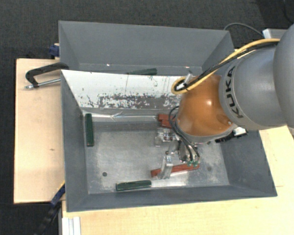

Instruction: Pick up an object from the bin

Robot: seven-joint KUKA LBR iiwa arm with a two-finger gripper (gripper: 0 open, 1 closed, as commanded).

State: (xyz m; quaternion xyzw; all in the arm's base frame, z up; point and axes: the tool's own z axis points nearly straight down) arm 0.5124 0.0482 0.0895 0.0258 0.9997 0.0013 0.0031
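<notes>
Camera view: gripper (167, 164) sits low in grey bin (73, 146), right over a flat red strip (179, 169); open or closed, can't tell. Dark green bar (133, 185) lies near, view-left and lower. 2nd green bar (89, 129) well apart, view-left.

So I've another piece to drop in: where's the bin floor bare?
Bare floor lies mid-left, between the left green bar, the front green bar and the gripper. Crowded on the right, round the gripper and the red piece by it.
</notes>
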